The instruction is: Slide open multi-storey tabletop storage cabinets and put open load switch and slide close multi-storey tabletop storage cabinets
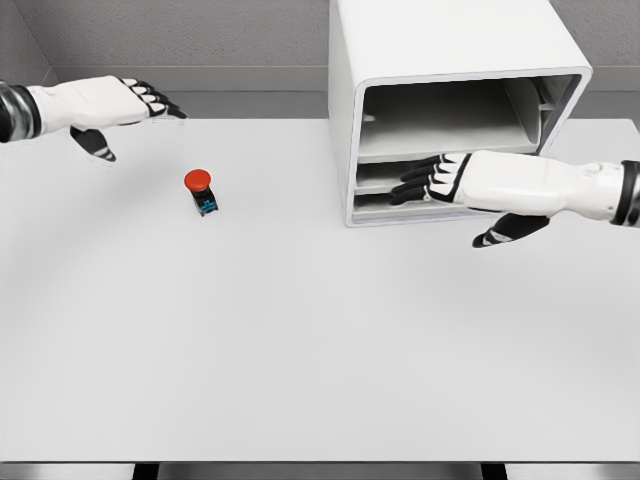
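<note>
Head view: you see the load switch [202,192], red cap up, standing on the desk [320,350] in the upper left of the frame, well apart from the cabinet [450,60] at upper right. Your left robot hand [120,105] hovers just up and left of the switch, fingers extended and holding nothing; it is clearly the nearer hand. Your right robot hand [445,178] reaches flat toward the cabinet's lower drawer fronts [375,190], fingers straight and gripping nothing that you can make out. The switch's long axis seems roughly upright.
</note>
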`<state>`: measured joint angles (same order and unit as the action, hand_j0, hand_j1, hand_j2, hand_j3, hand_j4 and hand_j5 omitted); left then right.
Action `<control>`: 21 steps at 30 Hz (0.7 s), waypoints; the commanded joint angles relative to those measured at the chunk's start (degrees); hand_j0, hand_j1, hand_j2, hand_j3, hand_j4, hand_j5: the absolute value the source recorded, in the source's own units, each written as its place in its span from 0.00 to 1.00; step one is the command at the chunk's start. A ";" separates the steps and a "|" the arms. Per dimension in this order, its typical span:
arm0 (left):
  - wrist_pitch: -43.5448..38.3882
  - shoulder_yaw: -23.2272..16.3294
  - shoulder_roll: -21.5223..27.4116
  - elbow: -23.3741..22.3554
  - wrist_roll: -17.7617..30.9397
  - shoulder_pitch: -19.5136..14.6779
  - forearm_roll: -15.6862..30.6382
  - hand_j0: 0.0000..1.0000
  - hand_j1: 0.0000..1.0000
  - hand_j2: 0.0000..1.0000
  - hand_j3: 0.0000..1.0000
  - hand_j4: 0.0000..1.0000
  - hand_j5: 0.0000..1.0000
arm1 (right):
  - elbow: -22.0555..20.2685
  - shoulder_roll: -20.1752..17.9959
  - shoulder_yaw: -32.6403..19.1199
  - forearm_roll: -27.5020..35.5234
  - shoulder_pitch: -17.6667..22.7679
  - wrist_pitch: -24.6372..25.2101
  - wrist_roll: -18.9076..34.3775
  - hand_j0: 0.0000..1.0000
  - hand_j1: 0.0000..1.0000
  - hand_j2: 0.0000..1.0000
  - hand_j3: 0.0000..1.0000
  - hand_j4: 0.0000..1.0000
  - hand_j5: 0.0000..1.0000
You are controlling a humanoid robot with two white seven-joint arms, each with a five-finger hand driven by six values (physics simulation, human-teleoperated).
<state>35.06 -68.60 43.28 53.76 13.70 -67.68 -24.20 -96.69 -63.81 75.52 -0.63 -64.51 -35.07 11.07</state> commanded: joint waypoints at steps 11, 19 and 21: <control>-0.06 -9.27 0.49 0.47 0.18 -0.09 16.73 1.00 1.00 1.00 1.00 1.00 1.00 | 1.24 0.70 1.91 0.98 0.62 0.07 -11.16 1.00 1.00 1.00 1.00 1.00 1.00; -0.06 -9.45 0.13 2.58 -0.08 0.09 19.37 1.00 1.00 1.00 1.00 1.00 1.00 | 6.68 4.13 0.51 1.24 -0.08 0.07 -0.62 1.00 1.00 1.00 1.00 1.00 1.00; -0.06 -9.45 -0.13 3.02 0.01 0.35 19.37 1.00 1.00 1.00 1.00 1.00 1.00 | 8.79 4.13 -0.64 1.33 -0.44 0.07 1.41 1.00 1.00 1.00 1.00 1.00 1.00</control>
<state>35.07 -78.10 43.26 56.00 13.73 -67.32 -5.57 -89.33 -59.87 75.86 0.27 -64.95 -35.04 9.84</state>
